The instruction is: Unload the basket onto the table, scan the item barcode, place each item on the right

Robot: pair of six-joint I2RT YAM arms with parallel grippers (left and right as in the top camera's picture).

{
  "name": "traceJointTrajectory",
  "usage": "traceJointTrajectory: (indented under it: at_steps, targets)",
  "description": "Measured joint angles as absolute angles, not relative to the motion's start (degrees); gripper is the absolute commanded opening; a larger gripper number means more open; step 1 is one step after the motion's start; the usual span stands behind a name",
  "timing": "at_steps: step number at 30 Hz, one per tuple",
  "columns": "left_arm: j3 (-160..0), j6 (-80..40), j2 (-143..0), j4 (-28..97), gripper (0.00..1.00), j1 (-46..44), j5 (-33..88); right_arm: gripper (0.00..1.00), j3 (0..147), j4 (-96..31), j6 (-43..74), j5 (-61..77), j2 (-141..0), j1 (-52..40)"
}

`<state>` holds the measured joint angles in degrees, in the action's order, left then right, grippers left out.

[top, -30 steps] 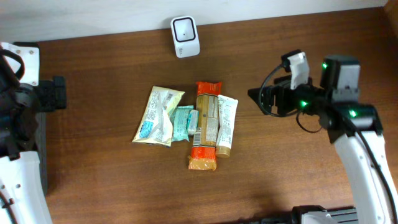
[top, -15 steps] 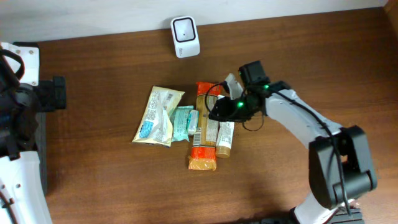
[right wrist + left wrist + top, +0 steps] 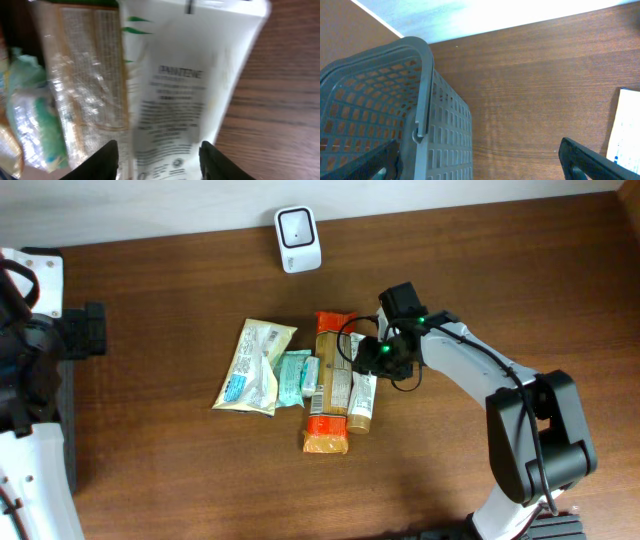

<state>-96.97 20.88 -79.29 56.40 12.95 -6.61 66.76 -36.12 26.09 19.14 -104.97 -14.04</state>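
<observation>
Noting tabletop (image 3: 150,480): packet heap (image 3: 300,380) sits mid-table, white tube (image 3: 185,75) on its right flank, nearer the right edge. Right gripper (image 3: 159,160) straddles the tube, jaws half-closed; actual bite cannot be told. Left gripper (image 3: 480,156) gapes wide, empty. Judged: tube light, soft, slick; pinch across the flat body, not the cap (image 3: 360,421).

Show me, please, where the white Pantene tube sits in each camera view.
Overhead: the white Pantene tube lies at the centre, rightmost in the pile.
Left wrist: not in it.
Right wrist: the tube fills the middle.
Shared landmark: the snack bar, beside the tube in the overhead and right wrist views.
</observation>
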Motion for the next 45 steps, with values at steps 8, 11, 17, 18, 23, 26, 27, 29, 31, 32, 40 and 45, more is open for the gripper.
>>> traceJointTrajectory:
  at_steps: [8,11,17,18,23,26,27,29,31,32,40,45]
  targets:
    - [-97.0,20.9,-79.3,56.4,0.99,13.0,-6.6,0.47,67.1,-44.3,26.7,7.7,-105.0,-14.0]
    - [-97.0,20.9,-79.3,56.4,0.99,13.0,-6.6,0.53,69.5,-54.1,26.4,-1.2,-105.2,-13.1]
    - [-97.0,21.1,-79.3,56.4,0.99,13.0,-6.6,0.68,80.7,-73.0,20.5,-3.5,-105.6,-6.2]
    - [-97.0,21.1,-79.3,56.3,0.99,13.0,-6.6,0.70,83.2,-75.0,16.2,-0.8,-105.6,-5.6]
    - [-97.0,21.1,-79.3,56.4,0.99,13.0,-6.6,0.77,85.4,-81.6,-0.2,12.6,-105.6,-10.4]
    - [-97.0,21.1,-79.3,56.4,0.99,13.0,-6.6,0.77,78.8,-80.7,-3.1,14.5,-105.6,-16.3]
    - [-97.0,21.1,-79.3,56.4,0.99,13.0,-6.6,0.77,76.8,-80.3,-3.6,14.7,-105.6,-17.9]
    - [-97.0,21.1,-79.3,56.4,0.99,13.0,-6.6,0.77,73.3,-79.3,-4.6,15.3,-105.6,-22.0]
    - [-97.0,21.1,-79.3,56.4,0.99,13.0,-6.6,0.77,73.0,-79.2,-4.8,15.4,-105.6,-23.4]
    - [-97.0,21.1,-79.3,56.4,0.99,13.0,-6.6,0.78,73.0,-78.5,-4.9,15.4,-105.6,-23.7]
    - [-97.0,21.1,-79.3,56.4,0.99,13.0,-6.6,0.80,72.1,-70.1,-4.9,16.1,-106.8,-23.8]
    - [-97.0,21.1,-79.3,56.4,0.99,13.0,-6.6,0.80,71.8,-57.6,-1.6,14.0,-108.9,-23.8]
